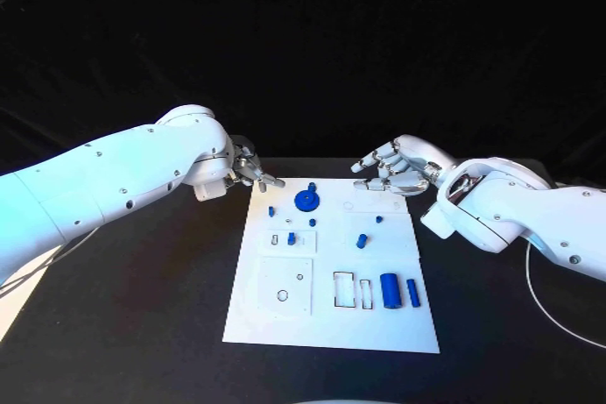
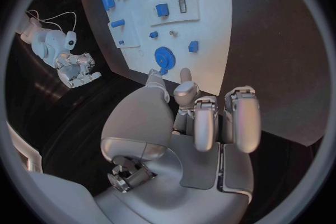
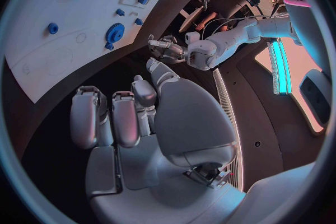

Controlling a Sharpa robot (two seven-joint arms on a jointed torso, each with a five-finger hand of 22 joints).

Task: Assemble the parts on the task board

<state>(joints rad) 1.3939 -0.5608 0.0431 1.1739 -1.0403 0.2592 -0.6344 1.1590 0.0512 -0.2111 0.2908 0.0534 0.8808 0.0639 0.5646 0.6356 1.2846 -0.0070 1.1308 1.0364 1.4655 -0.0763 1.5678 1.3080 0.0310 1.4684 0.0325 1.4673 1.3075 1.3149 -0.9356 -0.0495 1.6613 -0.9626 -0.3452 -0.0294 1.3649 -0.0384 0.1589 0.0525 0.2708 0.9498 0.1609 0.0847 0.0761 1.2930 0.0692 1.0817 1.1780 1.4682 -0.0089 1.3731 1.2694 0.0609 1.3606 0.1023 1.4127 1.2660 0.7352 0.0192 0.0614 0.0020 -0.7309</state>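
— White plate, the task board (image 1: pixel 331 329), in the middle of the head view, on the black table (image 1: pixel 126 334). Blue gear (image 1: pixel 307 200) near the board's upper edge, small blue parts (image 1: pixel 362 241) scattered just below, two blue cylinders (image 1: pixel 399 292) lying flat in the lower right part of the board.

— And the hands?

— Left hand (image 1: pixel 248 173) at the board's upper left corner, fingers apart, holding nothing. Same in the left wrist view: fingers (image 2: pixel 241 117) stretched toward the board, the gear (image 2: pixel 164 57) just beyond the fingertips, not touched. Right hand (image 1: pixel 394 171) near the upper right corner, above the edge, fingers loosely curled but apart, also gripping nothing as far as visible.

— So nothing picked up yet. Risks from here?

— Probably a reach for the gear or for a small part next to it. Parts small and close together; wide fingers coming down between them could push a neighbour away or knock one flat. Also possible: pressing on the board's corner and shifting the whole plate, then every slot out of place. With both hands near the same upper edge, some danger of the two hands meeting if both go to the gear together.

— Remedy?

— One hand at a time, slow descent, pinch from above only.
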